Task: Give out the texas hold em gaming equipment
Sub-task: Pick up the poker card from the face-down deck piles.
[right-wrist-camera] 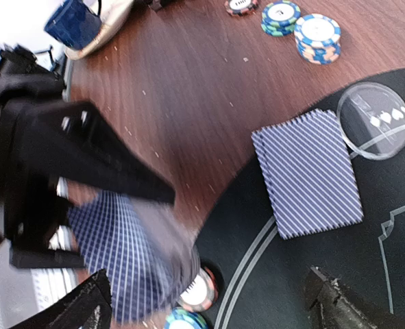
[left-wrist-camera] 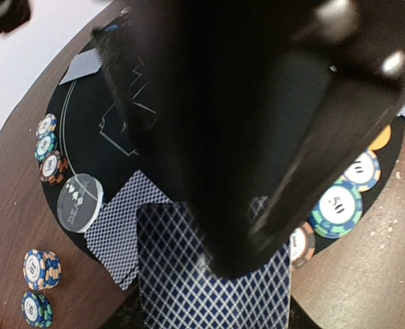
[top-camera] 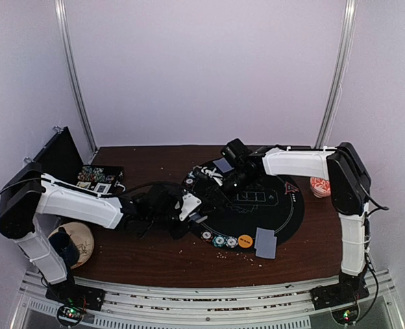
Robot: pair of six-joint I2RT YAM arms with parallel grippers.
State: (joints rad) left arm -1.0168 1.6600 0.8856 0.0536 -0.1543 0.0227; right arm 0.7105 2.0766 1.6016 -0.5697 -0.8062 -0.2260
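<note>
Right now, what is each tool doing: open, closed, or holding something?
Left tool: closed on blue-backed playing cards.
Right tool: open, holding nothing.

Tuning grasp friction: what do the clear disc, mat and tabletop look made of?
Clear disc: likely acrylic, glossy; mat lines show through it.
Mat: matte black, maybe rubber or felt, can't tell which.
Tabletop: brown with grain streaks and slight sheen, wood or wood-look laminate.
</note>
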